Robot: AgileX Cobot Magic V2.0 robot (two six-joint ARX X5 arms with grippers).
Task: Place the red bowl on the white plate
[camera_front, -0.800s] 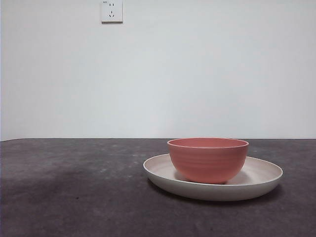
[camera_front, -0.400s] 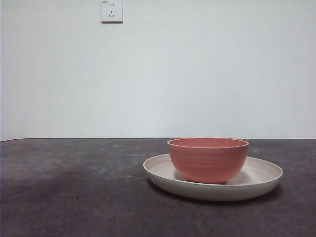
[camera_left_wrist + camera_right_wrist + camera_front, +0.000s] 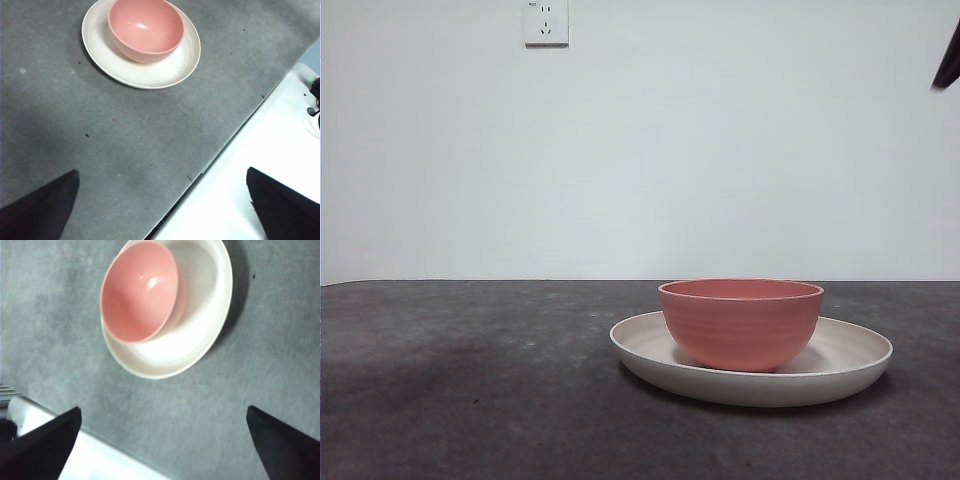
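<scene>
We saw even, soft, bright light in all views. The red bowl [image 3: 741, 322] cast a faint shadow inside the white plate [image 3: 840, 362], and a dim shadow lay on the desk [image 3: 470, 400] beside the plate. A small glare spot shone inside the bowl. The right wrist view was slightly blurred.

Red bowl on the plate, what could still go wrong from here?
The red bowl sits off-centre in the white plate, toward one side of the rim, so a knock to the plate could slide or tip it. A dark arm tip shows at the front view's top corner; if it comes down, it might clip the bowl's rim. Both hands are open and apart from the dishes, so neither steadies them.
</scene>
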